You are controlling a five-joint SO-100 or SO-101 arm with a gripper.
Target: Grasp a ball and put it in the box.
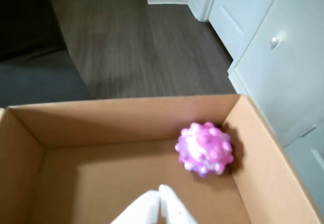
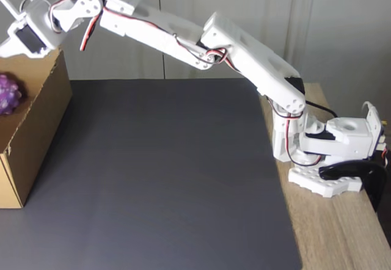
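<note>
Dark mat (image 2: 165, 172) covers the table in the fixed view, wooden edge at right; white arm (image 2: 201, 38) stretches left over the box (image 2: 30, 142). Wrist view adds grey floor and white cabinet doors (image 1: 283, 46). Ball (image 1: 205, 149) sits inside the box's far right corner. Gripper (image 1: 161, 196) fingertips are together, empty. No readable writing.

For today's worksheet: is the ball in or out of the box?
In. The ball lies on the box floor, against its wall.
</note>
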